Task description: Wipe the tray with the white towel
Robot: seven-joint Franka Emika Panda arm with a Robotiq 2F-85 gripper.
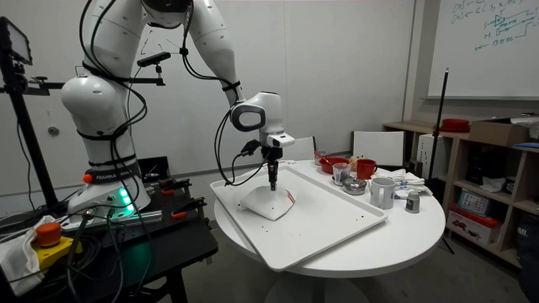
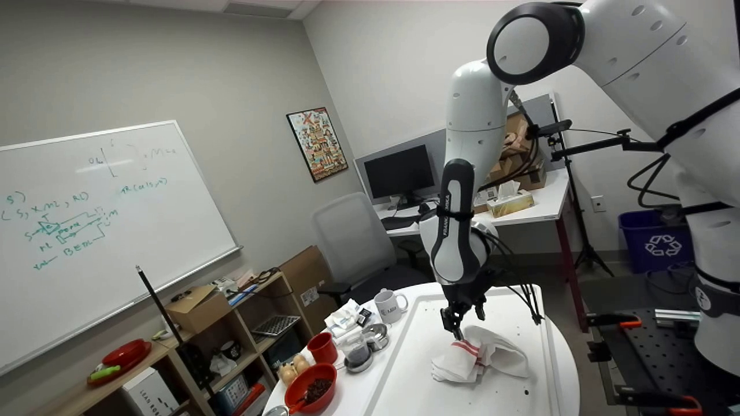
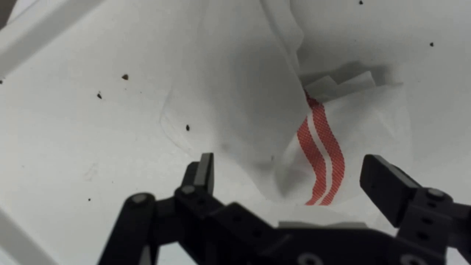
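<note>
Grey mug (image 1: 384,193) beside tray (image 1: 320,214), contact unclear

In an exterior view, clock laid over the round table (image 1: 366,249): red bowl (image 1: 332,167) at twelve, red cup (image 1: 366,169) at one, grey mug (image 1: 386,192) near two. In an exterior view, from mid-view: framed poster (image 2: 317,144) eleven o'clock, monitor (image 2: 399,170) one, blue recycling bin (image 2: 658,241) three.

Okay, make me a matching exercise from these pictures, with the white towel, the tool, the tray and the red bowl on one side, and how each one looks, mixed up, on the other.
Things
1. white towel
2. tool
3. tray
4. red bowl

States
A. jaws open
B. holding dark pieces
C. flat, rectangular, low-rimmed
D. crumpled, red-striped

Pairs: 1-D, 2-A, 3-C, 4-B
</note>
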